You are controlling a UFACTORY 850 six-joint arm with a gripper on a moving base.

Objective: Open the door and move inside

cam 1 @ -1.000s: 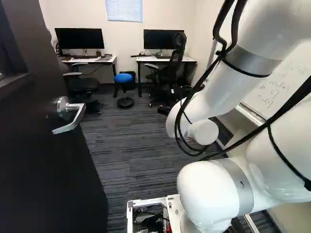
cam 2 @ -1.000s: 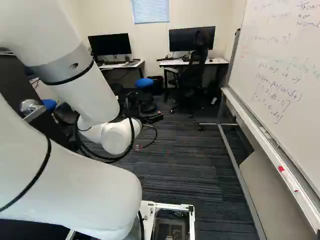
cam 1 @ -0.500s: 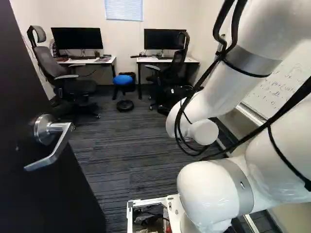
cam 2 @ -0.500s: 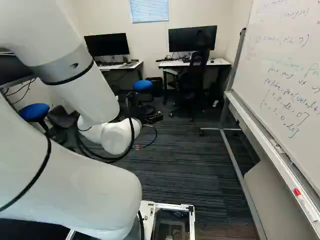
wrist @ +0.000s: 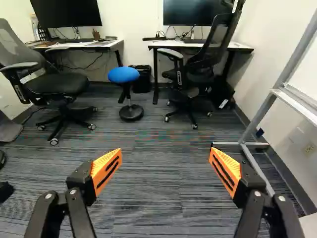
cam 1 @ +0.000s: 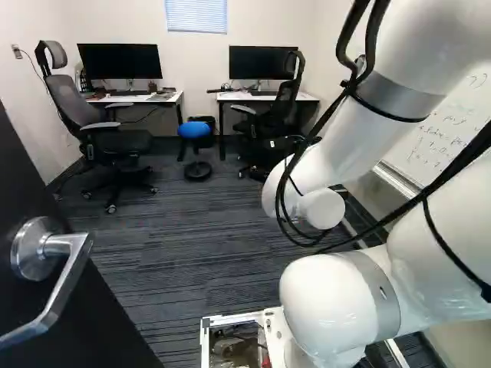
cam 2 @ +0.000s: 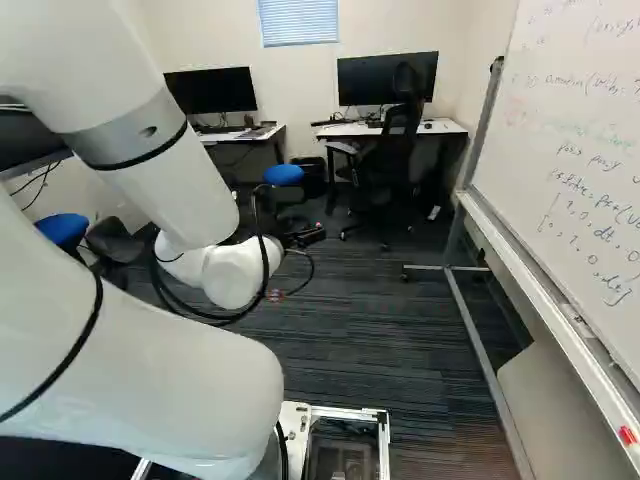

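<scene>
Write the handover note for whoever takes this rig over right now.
Gripper: open, nothing between its fingers, pointing into the room.
Door: standing open at the left of the left base view, close beside the base; its lever handle is not held.
Done: the door is open.
Left: finish moving in; the views don't show whether the base is fully past the door.
Watch: the whiteboard at the right of the right base view; I'd steer between it and the door.
</scene>
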